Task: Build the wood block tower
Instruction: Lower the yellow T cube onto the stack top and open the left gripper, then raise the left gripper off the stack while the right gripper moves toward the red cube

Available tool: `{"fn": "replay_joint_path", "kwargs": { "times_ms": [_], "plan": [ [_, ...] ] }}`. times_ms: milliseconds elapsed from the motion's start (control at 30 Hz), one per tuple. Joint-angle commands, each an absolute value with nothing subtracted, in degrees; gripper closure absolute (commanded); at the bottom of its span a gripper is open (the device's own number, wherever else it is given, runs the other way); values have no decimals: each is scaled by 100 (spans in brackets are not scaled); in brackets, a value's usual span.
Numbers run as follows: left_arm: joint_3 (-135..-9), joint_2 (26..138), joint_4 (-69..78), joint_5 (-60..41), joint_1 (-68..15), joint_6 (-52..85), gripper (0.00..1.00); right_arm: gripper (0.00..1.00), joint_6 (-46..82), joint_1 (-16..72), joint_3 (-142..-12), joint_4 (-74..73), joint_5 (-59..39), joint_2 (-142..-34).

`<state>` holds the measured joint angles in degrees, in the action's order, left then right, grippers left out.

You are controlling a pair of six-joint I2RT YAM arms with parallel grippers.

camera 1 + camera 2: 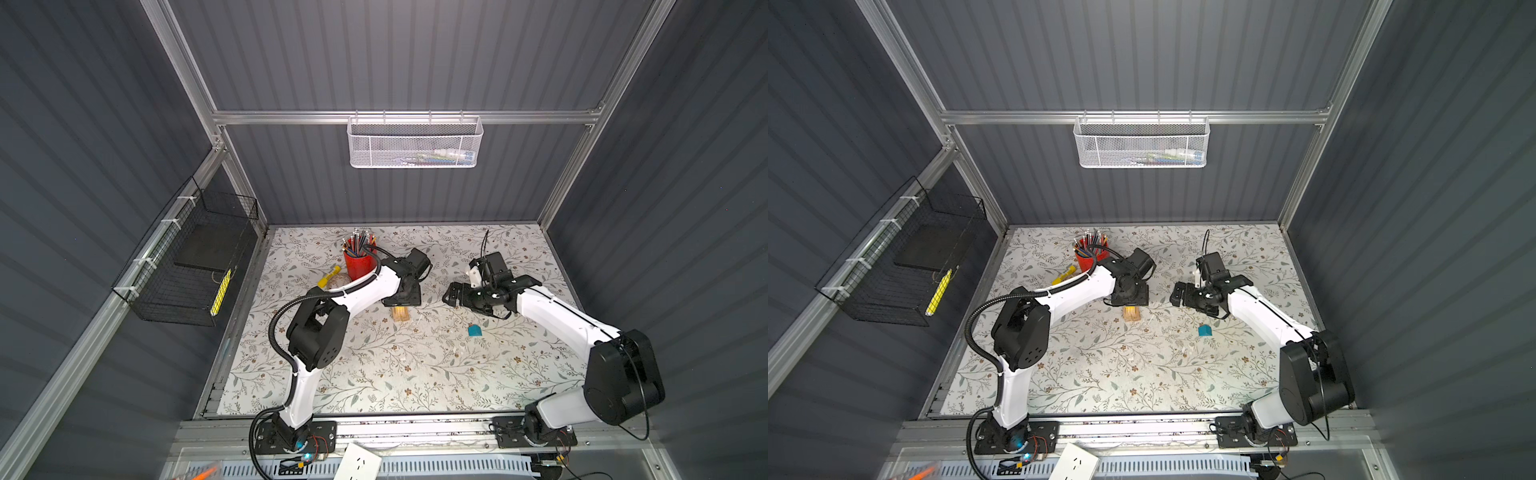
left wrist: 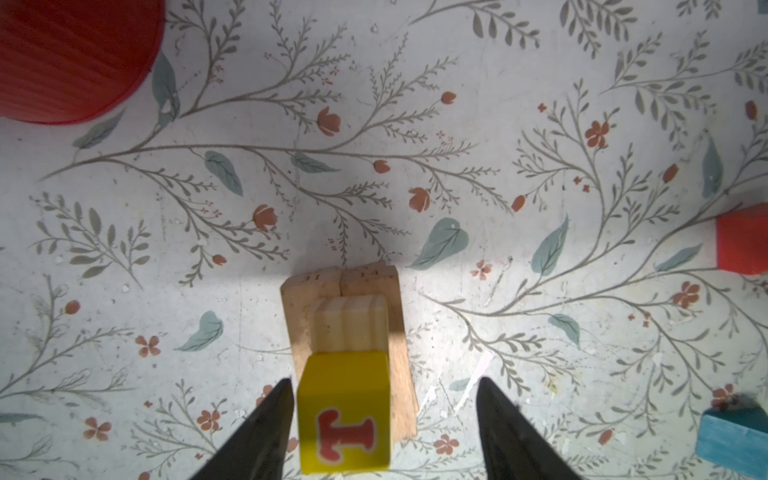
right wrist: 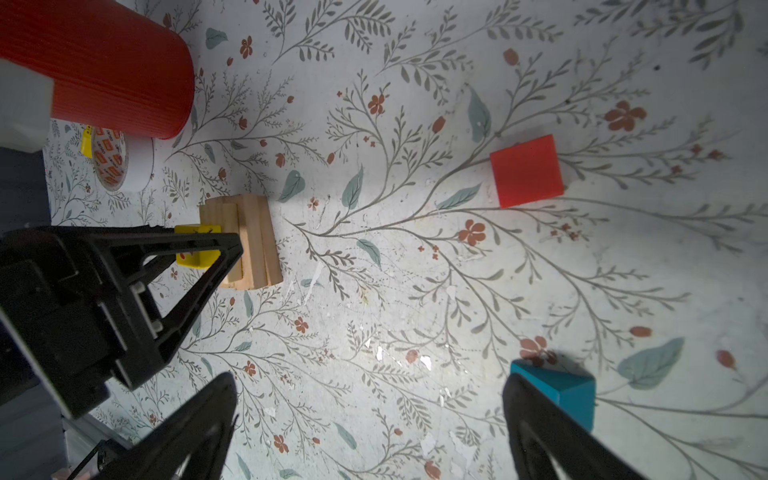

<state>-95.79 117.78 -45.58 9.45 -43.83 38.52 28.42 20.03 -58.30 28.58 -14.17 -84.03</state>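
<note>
A stack of pale wood planks (image 1: 401,313) (image 1: 1131,313) lies mid-table. In the left wrist view a yellow block (image 2: 345,415) with a red letter T rests on the planks (image 2: 349,324). My left gripper (image 2: 384,380) (image 1: 401,297) hangs over it, open. One finger is against the block's side and the other stands well clear. A red block (image 3: 527,170) (image 2: 744,243) and a teal block (image 1: 474,330) (image 3: 569,390) lie loose on the mat. My right gripper (image 3: 369,378) (image 1: 451,293) is open and empty, with the teal block just outside one finger.
A red pencil cup (image 1: 359,264) (image 3: 120,70) stands behind the stack, with a tape roll (image 3: 120,162) and a yellow tube-shaped item (image 1: 328,277) beside it. A white mesh basket (image 1: 413,143) hangs on the back wall and a black wire basket (image 1: 187,266) on the left wall.
</note>
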Motion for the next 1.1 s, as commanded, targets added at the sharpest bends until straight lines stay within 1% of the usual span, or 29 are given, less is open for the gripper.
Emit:
{"fn": "replay_joint_path", "kwargs": {
  "times_ms": [0, 100, 167, 233, 300, 400, 567, 667, 767, 900, 1067],
  "plan": [
    [-9533, 11402, -4464, 802, -4403, 3795, 28, 1, 2718, 1914, -6039, 3124, -1194, -8298],
    [-9493, 11255, -4478, 859, -4403, 3775, 23, 1, 2646, 1868, -6183, 3323, -948, -8370],
    [-9456, 11103, -4493, 975, -4402, 3737, 17, 1, 2576, 1826, -6339, 3524, -767, -8498],
    [-9359, 10890, -4412, 1051, -4398, 3665, 8, 1, 2457, 1802, -6557, 3764, -575, -8732],
    [-9229, 10668, -4302, 1108, -4395, 3585, 1, 1, 2322, 1790, -6719, 3884, -449, -8949],
    [-8885, 10275, -3978, 1158, -4395, 3358, 0, 1, 2165, 1782, -6922, 3962, -301, -9294],
    [-8255, 9600, -3466, 1313, -4361, 3060, 0, 2, 2298, 1784, -7240, 4094, -201, -9924],
    [-7920, 9368, -3381, 1402, -4319, 2999, 0, 6, 2127, 1793, -7432, 4052, -255, -10237],
    [-7686, 9204, -3262, 1436, -4301, 2987, 0, 10, 1926, 1793, -7669, 4179, -9, -10504],
    [-7339, 8997, -2987, 1355, -4257, 3026, 0, 17, 1622, 1780, -7826, 4148, 209, -10700],
    [-7069, 8931, -2790, 1042, -4106, 3172, 0, 24, 1363, 1784, -8106, 4241, 161, -11074]
  ]
}}
